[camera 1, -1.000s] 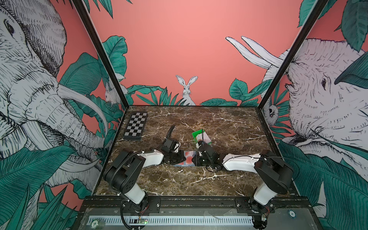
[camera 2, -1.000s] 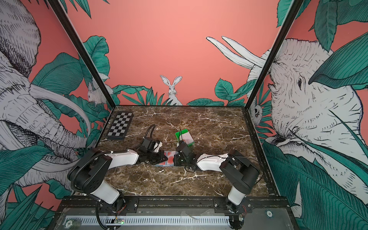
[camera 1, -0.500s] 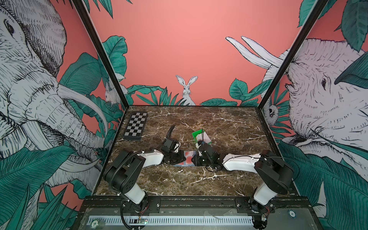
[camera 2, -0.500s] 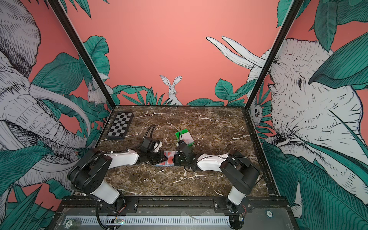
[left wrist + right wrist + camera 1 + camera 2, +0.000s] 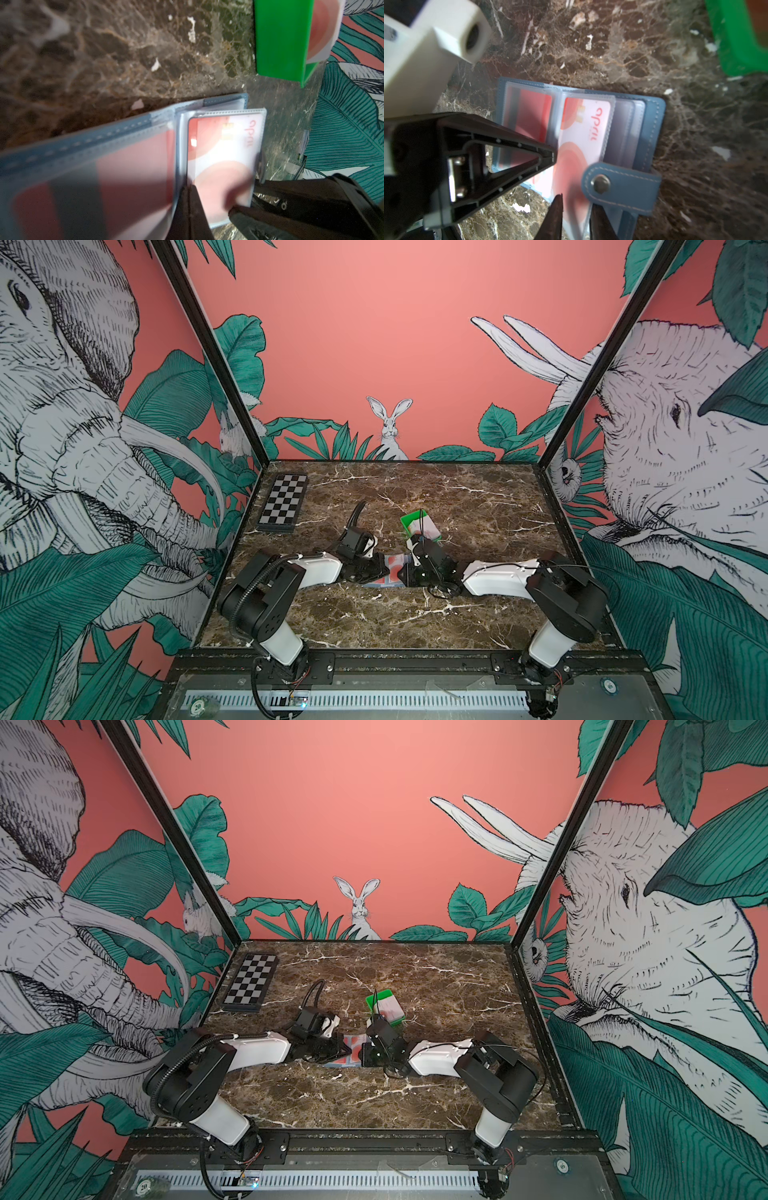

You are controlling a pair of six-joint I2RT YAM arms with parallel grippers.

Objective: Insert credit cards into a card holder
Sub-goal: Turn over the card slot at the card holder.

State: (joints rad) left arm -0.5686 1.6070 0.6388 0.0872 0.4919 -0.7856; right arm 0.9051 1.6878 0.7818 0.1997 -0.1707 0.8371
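The slate-blue card holder [image 5: 390, 572] [image 5: 351, 1052] lies open on the marble between both grippers, its snap tab [image 5: 620, 187] folded over the right edge. My left gripper [image 5: 188, 193] [image 5: 552, 156] is shut, pinching the edge of a clear sleeve. A white credit card [image 5: 583, 145] [image 5: 220, 158] with red circles sits partly inside that sleeve. My right gripper [image 5: 576, 207] is partly open around the card's outer end. Another card [image 5: 533, 116], red with a dark stripe, fills the neighbouring sleeve.
A green tray [image 5: 409, 522] [image 5: 376, 1000] with more cards [image 5: 428, 529] stands just behind the right gripper. A checkerboard [image 5: 284, 502] lies at the back left. Walls close in the table on three sides.
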